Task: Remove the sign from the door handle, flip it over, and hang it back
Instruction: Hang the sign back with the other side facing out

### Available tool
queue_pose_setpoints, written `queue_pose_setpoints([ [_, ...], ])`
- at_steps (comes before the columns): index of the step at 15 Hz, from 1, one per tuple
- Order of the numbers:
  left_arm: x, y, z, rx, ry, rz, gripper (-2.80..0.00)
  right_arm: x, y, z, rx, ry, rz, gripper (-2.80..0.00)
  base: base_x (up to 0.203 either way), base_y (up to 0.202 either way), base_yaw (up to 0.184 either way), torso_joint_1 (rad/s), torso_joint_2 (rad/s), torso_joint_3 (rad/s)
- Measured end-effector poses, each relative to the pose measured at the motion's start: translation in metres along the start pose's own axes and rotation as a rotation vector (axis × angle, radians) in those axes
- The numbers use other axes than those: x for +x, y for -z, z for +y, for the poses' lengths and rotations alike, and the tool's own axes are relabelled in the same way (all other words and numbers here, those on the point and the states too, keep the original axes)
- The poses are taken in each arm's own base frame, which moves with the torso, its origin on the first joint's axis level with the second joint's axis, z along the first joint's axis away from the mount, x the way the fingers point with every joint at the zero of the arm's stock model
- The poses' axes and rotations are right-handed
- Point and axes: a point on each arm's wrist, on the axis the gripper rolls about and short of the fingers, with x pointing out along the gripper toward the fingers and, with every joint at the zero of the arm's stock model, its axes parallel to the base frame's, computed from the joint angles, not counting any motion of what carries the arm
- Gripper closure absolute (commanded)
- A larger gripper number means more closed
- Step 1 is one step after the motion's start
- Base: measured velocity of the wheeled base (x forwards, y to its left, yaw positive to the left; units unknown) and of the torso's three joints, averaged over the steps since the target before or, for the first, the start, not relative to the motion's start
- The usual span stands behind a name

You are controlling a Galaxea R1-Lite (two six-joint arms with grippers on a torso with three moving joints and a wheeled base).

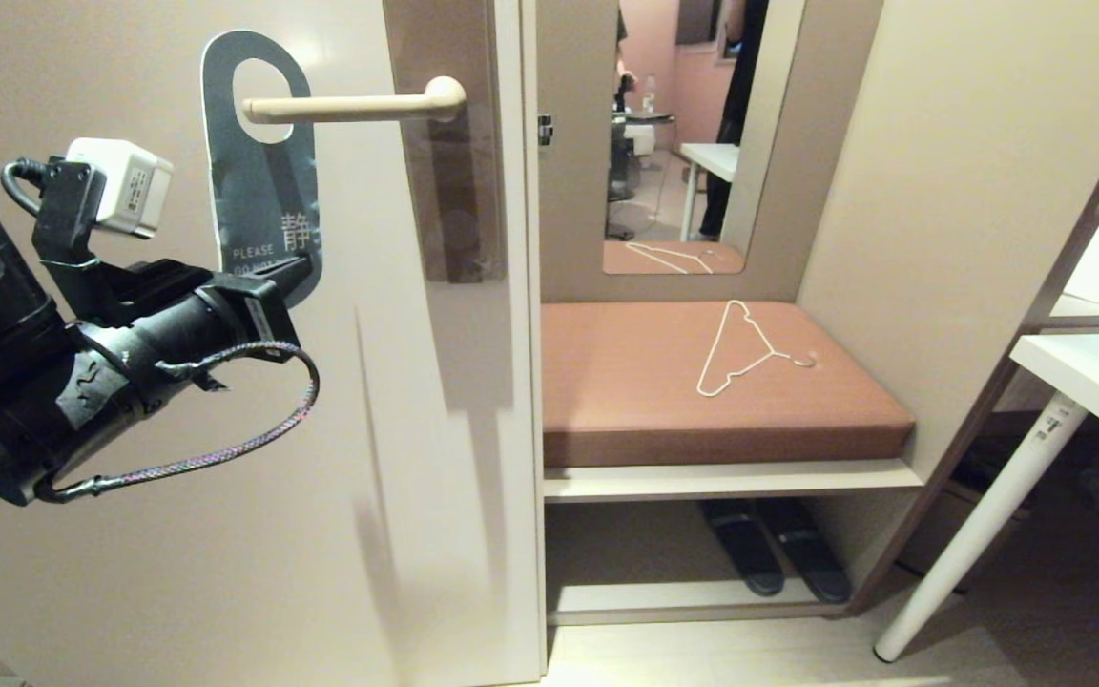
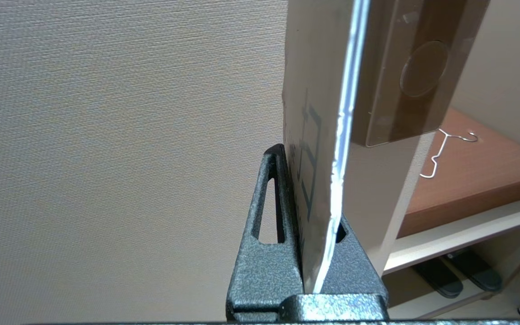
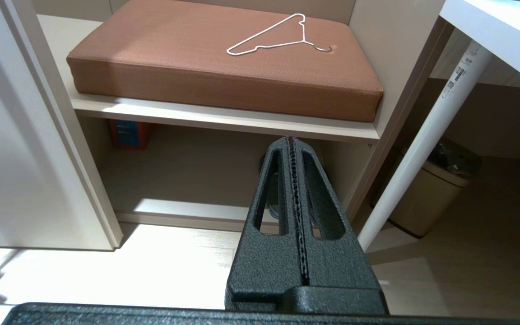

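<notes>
Held upright, long axis vertical, the sign point(image 1: 263, 181) has its hole lined up with the handle's tip, not yet looped over it, blue face out. Left gripper point(image 1: 287, 270) pinches its bottom edge; right gripper point(image 3: 294, 149) is pressed together, empty.

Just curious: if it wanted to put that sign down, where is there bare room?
The brown cushion is bare left of the white wire hanger. It is crowded at the door handle, where the left end effector grips the sign.
</notes>
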Motion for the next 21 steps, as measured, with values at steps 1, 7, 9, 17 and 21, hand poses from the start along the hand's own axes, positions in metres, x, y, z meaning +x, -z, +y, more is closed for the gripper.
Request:
queue_pose_setpoints([
  [1, 0.000, 0.000, -0.001, 0.000, -0.002, 0.001, 0.00, 0.000, 0.000, 0.000, 0.000, 0.000, 0.000, 0.00, 0.000, 0.000, 0.000, 0.000, 0.00, 0.000],
  [7, -0.001, 0.003, -0.011, 0.011, 0.006, 0.015, 0.00, 0.000, 0.000, 0.000, 0.000, 0.000, 0.000, 0.00, 0.000, 0.000, 0.000, 0.000, 0.00, 0.000],
  [9, -0.002, 0.003, -0.014, 0.027, 0.018, 0.017, 0.00, 0.000, 0.000, 0.000, 0.000, 0.000, 0.000, 0.00, 0.000, 0.000, 0.000, 0.000, 0.00, 0.000],
  [17, 0.003, 0.009, -0.033, 0.034, 0.062, 0.043, 0.00, 0.000, 0.000, 0.000, 0.000, 0.000, 0.000, 0.00, 0.000, 0.000, 0.000, 0.000, 0.00, 0.000],
  [21, 0.009, 0.014, -0.041, 0.035, 0.059, 0.055, 0.00, 0.000, 0.000, 0.000, 0.000, 0.000, 0.000, 0.00, 0.000, 0.000, 0.000, 0.000, 0.00, 0.000],
])
